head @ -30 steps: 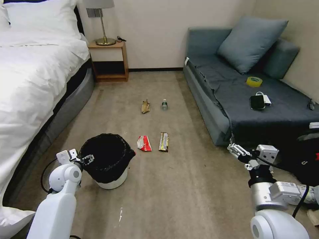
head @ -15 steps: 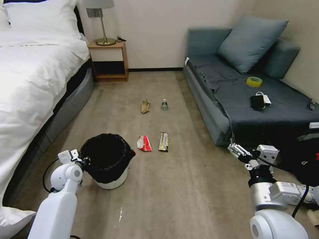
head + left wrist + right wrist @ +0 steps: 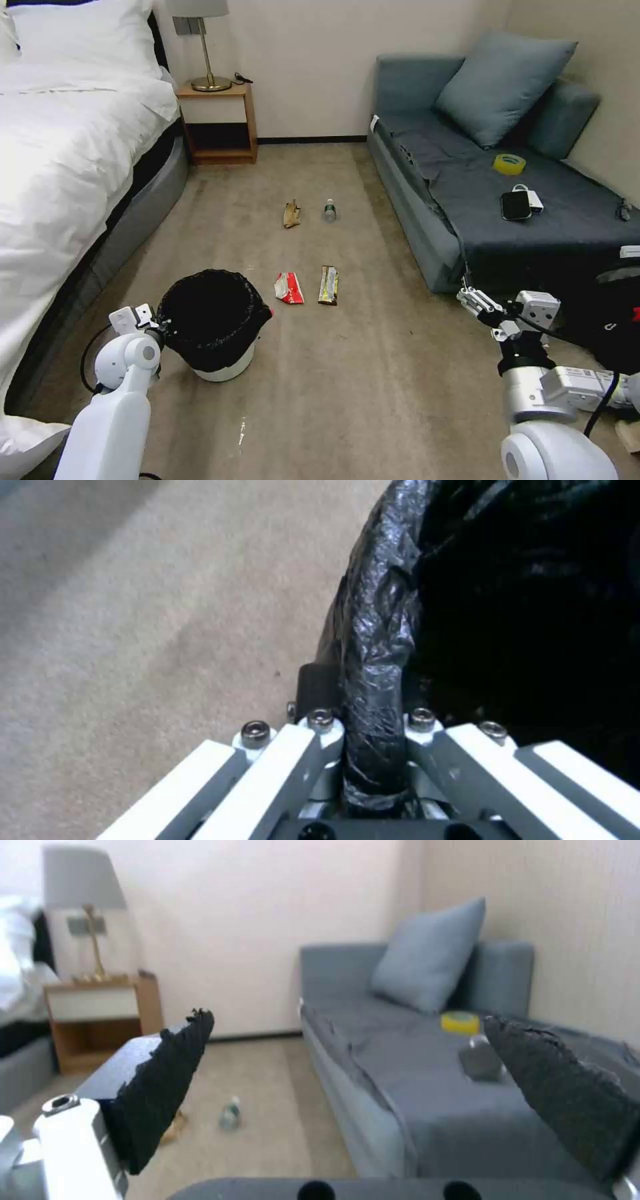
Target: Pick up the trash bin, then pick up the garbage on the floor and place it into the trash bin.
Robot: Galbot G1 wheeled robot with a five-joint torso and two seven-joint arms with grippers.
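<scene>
Left gripper [image 3: 162, 325] is at the near-left edge of the trash bin [image 3: 215, 365], and in the left wrist view its jaws are clamped on the bag-covered rim [image 3: 377, 645], one finger outside, one inside. The bin stands on the carpet [image 3: 373, 393] near the bed [image 3: 60, 167]. Just beyond it lie the red-and-white wrapper [image 3: 288, 288] and, beside that, the gold-brown wrapper [image 3: 328, 285]; farther on, the banana peel [image 3: 291, 214] and the small bottle [image 3: 329, 210] sit side by side. Right gripper [image 3: 468, 301] hangs by the sofa [image 3: 427, 200], well apart from the litter, jaws wide apart with nothing between the pads [image 3: 167, 1080].
</scene>
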